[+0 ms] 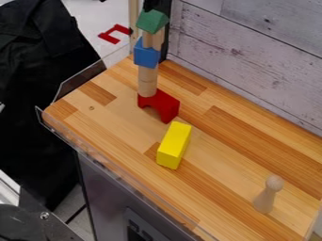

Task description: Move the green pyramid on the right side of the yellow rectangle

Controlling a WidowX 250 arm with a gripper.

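Green pyramid (152,21) tops the block tower (146,55), black arm (157,4) just above.

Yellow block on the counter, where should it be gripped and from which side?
Probably grip the yellow block at mid-length, across its long sides, coming from above. It lies lengthwise, narrower across than along, nothing touches those sides, and the red arch stands beyond one end.

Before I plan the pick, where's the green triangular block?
In the camera view, the green triangular block tops the tower, high up, slightly left of centre, above the blue block.
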